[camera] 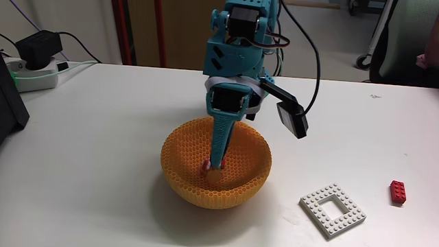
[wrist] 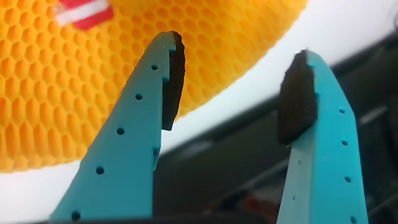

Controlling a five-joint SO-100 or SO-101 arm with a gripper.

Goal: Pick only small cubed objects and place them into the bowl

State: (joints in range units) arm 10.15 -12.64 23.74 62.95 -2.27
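We see our teal two-finger gripper (wrist: 233, 87) reaching down into the large round orange bowl with honeycomb-perforated walls (camera: 243, 180), its jaws spread wide apart with nothing between the dark pads, which we judge means a piece has just been let go. A small red-and-white striped cube (wrist: 84, 14) lies inside the bowl on its floor, just beside the fingertips. Outside the bowl, on the white table (camera: 103, 137), a flat white studded square frame plate (camera: 333, 210) and a longer red brick (camera: 398, 191) sit well apart from it, rightly left alone.
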